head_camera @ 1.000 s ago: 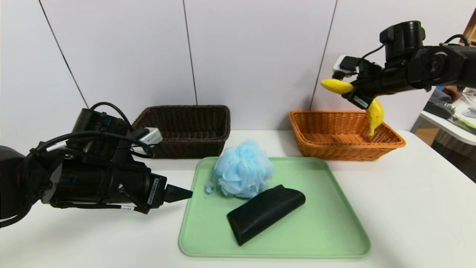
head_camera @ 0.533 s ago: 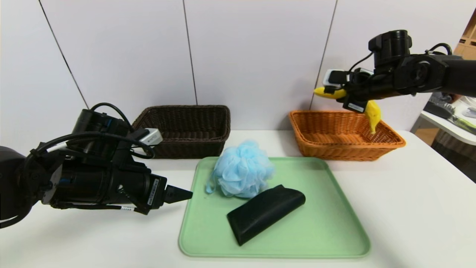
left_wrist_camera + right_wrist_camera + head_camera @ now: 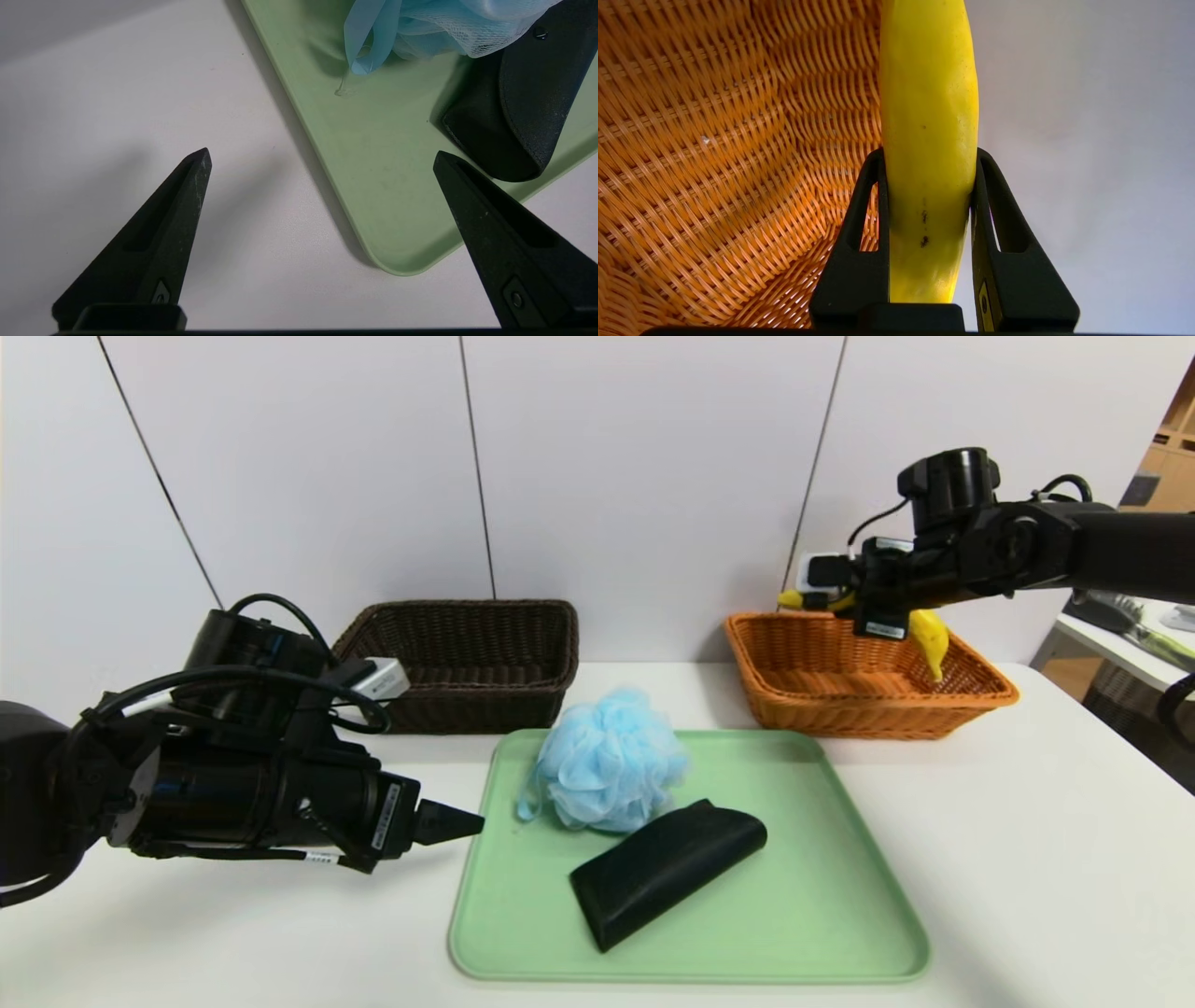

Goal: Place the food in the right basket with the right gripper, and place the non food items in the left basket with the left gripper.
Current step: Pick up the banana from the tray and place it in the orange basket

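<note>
My right gripper (image 3: 882,616) hangs over the orange right basket (image 3: 812,709), shut on the yellow banana (image 3: 931,639) (image 3: 929,116); the fruit's lower end dips inside the basket. The blue bath puff (image 3: 609,761) (image 3: 448,23) and the black case (image 3: 667,870) (image 3: 528,102) lie on the green tray (image 3: 803,915). Left of the tray, my left gripper (image 3: 457,822) (image 3: 322,158) hovers low over the table, open and empty, its fingers (image 3: 187,196) wide apart. The dark brown left basket (image 3: 467,663) stands at the back, with nothing in it.
The white table (image 3: 1027,859) runs to a right edge, beyond which a side table with clutter (image 3: 1130,616) stands. A white wall lies close behind both baskets. The tray's near corner (image 3: 406,261) sits lower than my left fingers.
My right arm has come down and moved left over the orange basket, carrying the banana lower into it. The left arm has stayed still.
</note>
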You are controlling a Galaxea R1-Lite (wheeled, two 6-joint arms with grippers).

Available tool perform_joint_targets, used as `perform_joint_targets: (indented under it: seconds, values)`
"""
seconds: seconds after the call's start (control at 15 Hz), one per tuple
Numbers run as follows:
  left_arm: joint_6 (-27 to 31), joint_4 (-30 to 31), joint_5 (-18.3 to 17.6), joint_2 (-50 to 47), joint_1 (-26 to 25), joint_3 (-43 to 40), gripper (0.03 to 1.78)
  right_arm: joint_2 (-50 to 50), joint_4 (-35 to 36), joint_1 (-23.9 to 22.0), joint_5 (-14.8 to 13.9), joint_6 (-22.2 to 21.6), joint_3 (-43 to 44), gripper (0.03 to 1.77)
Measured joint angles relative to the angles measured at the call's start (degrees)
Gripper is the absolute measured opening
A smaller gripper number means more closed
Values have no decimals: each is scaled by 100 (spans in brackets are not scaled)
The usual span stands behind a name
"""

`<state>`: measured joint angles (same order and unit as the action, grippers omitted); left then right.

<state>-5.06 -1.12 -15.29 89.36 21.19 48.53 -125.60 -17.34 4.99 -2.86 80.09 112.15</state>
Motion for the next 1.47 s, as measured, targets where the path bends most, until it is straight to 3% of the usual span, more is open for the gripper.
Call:
perform_joint_targets:
  seconds: [0.93,1.2,1.47]
  values:
    - [-4,211,-6,321,-57,0,169,-591,11,27,37,107,-28,47]
    - [-6,211,-11,339,-71,4,169,-610,48,27,48,76,-28,97]
    - [-6,208,-17,334,-72,4,169,-555,50,27,66,17,-28,126]
